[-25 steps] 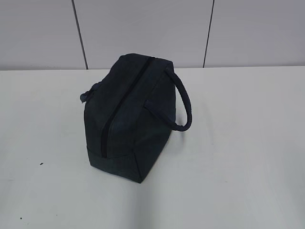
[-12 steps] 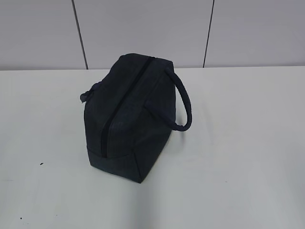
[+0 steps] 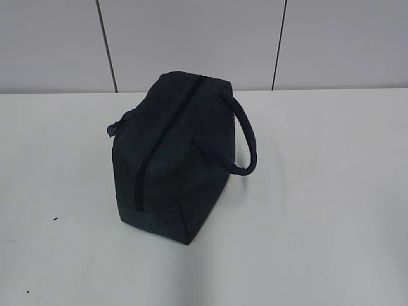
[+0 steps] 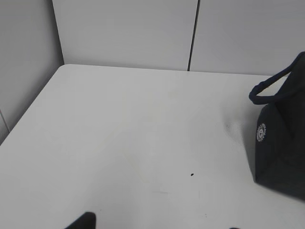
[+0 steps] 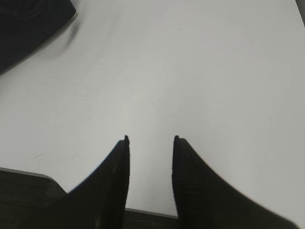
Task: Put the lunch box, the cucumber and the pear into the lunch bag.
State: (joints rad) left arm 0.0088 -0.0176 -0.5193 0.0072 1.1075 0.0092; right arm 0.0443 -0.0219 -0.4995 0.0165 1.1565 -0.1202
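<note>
The lunch bag (image 3: 185, 159) is dark navy and stands alone on the white table (image 3: 331, 191), its top zipper (image 3: 167, 132) drawn closed and one loop handle (image 3: 247, 137) hanging to its right. No arm shows in the exterior view. My left gripper (image 4: 159, 224) is open over bare table, only its fingertips (image 4: 86, 220) showing, with the lunch bag (image 4: 281, 143) off to its right. My right gripper (image 5: 150, 139) is open with nothing between its fingers, and a corner of the lunch bag (image 5: 28, 24) lies far up left. The lunch box, the cucumber and the pear are out of view.
Grey wall panels (image 3: 191, 38) close off the back of the table. A side wall (image 4: 24, 71) runs along the table's left edge. The table's front edge (image 5: 143, 212) lies just under my right gripper. A small black speck (image 4: 192, 174) marks the tabletop.
</note>
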